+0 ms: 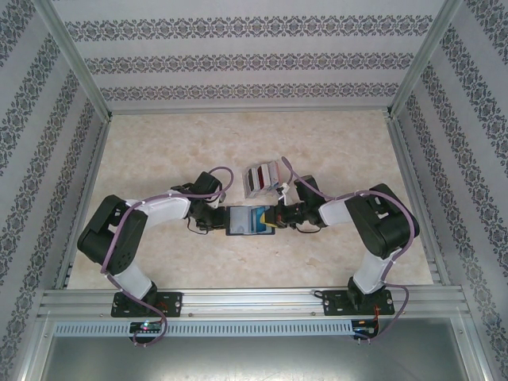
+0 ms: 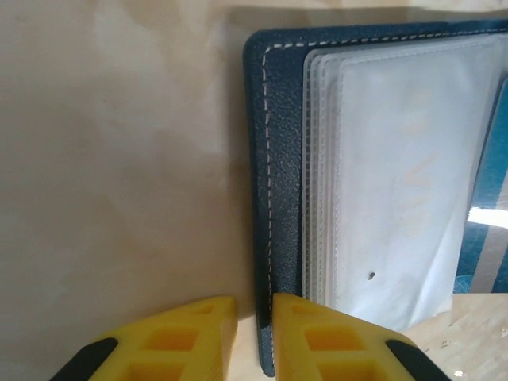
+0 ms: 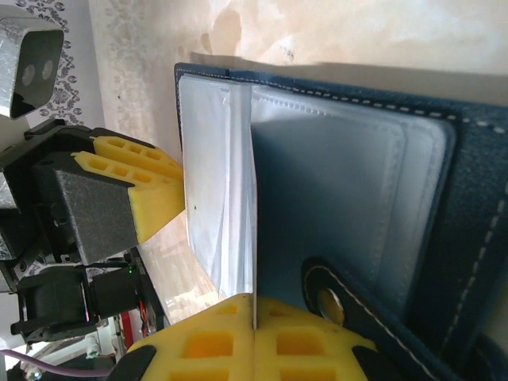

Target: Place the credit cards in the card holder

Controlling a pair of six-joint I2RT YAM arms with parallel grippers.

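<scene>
A navy card holder (image 1: 244, 221) lies open on a pale marbled worktop (image 1: 159, 151), at the middle, between two robot arms that meet over it. Its clear inner sleeves (image 2: 389, 175) are fanned out, and its strap with a pale snap button (image 3: 325, 299) rests across the inside of the cover.

The left gripper (image 2: 255, 333) is at the holder's left edge. Its yellow jaws stand close together with a thin gap, and the stitched cover edge runs into that gap. They do not pinch it yet.

The right gripper (image 3: 254, 337) is at the holder's right side, its jaws pressed together on a thin sheet (image 3: 253, 198) that stands upright and is seen edge-on. Whether it is a card or a sleeve cannot be told.

Just behind the holder, a pale rack (image 1: 276, 184) holds red, white and dark credit cards (image 1: 260, 175).
</scene>
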